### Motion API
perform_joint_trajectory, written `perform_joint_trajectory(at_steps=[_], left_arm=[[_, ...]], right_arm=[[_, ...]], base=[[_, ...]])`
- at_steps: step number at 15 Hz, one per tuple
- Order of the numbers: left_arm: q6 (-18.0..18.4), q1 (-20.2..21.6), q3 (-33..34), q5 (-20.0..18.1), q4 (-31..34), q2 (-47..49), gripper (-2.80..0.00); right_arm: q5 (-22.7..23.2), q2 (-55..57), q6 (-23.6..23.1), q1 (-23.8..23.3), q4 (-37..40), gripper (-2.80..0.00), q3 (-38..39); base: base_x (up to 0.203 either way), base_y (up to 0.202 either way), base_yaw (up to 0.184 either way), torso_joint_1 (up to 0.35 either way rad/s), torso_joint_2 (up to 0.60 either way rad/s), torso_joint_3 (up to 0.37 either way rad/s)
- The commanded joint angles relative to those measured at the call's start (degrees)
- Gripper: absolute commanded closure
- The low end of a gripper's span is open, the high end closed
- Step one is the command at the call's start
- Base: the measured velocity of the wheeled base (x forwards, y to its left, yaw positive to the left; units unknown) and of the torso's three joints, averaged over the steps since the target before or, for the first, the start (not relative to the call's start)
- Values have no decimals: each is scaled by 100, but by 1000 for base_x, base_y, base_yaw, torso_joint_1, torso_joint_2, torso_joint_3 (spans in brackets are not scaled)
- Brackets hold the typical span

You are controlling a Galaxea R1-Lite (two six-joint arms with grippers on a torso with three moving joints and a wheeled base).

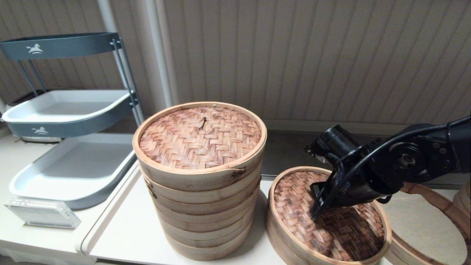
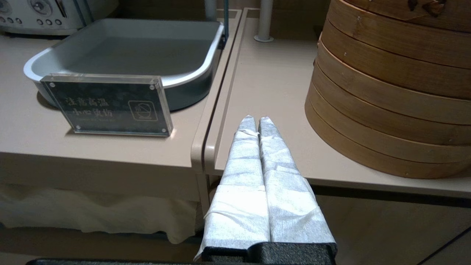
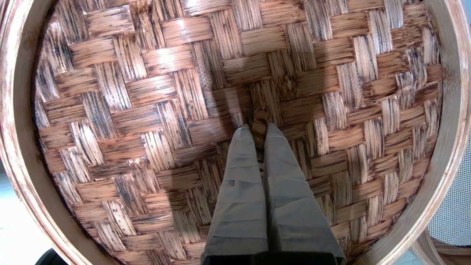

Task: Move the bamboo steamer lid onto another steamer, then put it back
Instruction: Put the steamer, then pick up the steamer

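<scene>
Head view puts the round bamboo steamer lid (image 1: 327, 215), with its dark-brown mottled herringbone top and pale rim, at the lower centre-right of the frame, sitting on a low bamboo steamer body (image 1: 274, 230) on the pale tabletop (image 1: 125, 232). Right over its middle, the right gripper (image 3: 258, 129) reaches down from the right edge of the frame; the right wrist view shows its two taped fingers (image 3: 241, 173) pinched together on the lid's tiny centre loop (image 3: 260, 119), their tips against the weave. Just beside the lid, at the lower right corner, lies the low wide steamer with a dark reddish-brown rim and flat cream liner (image 1: 427, 228), uncovered. On the lid's other side, at frame centre, stands a tall pale many-tiered steamer stack (image 1: 200, 206) capped with a lighter reddish-tan woven lid (image 1: 199, 137). Further left are a grey shelf rack with white-rimmed trays (image 1: 70, 110) and a clear acrylic sign block (image 1: 42, 213). Left wrist view shows the left gripper (image 2: 256, 119) with its wrapped fingers pressed together on nothing, near the table's front edge, apart from the stack.
</scene>
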Motion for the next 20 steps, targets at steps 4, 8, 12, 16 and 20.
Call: perform_joint_trajectory(at_steps=[4, 8, 12, 16, 20], left_arm=[[2, 0, 18, 1, -2, 6, 0], [0, 0, 18, 1, 2, 6, 0], [2, 0, 18, 1, -2, 6, 0], [1, 0, 18, 1, 7, 6, 0], [2, 0, 18, 1, 7, 6, 0]], right_arm=[[-17, -1, 10, 8, 19, 0, 22], [-35, -50, 10, -1, 19, -280, 75], [-35, -370, 10, -10, 27, -280, 34], [-35, -1257, 5, -19, 97, -280, 91], [-124, -2367, 14, 1, 96, 0, 506]], base=[[0, 0, 0, 0, 0, 0], [0, 0, 0, 0, 0, 0], [0, 0, 0, 0, 0, 0], [0, 0, 0, 0, 0, 0], [0, 0, 0, 0, 0, 0]])
